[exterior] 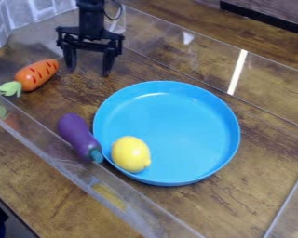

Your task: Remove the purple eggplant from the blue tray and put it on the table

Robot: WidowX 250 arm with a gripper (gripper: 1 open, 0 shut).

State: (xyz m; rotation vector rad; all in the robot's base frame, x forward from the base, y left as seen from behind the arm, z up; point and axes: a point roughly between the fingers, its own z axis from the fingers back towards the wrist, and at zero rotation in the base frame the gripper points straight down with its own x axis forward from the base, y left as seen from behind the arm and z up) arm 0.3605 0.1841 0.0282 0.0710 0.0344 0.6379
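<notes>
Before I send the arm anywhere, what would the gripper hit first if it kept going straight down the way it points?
Probably the bare wooden table beneath the gripper; exact depth is unclear.

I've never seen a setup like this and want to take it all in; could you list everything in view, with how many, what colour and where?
Tray: one, blue, centre right
Lemon: one, yellow, in the tray, near its lower left rim
Eggplant: one, purple, at the tray's left edge
Carrot: one, orange with green leaves, far left
Table: one, brown, under everything
Gripper: one, black, top left, open
</notes>
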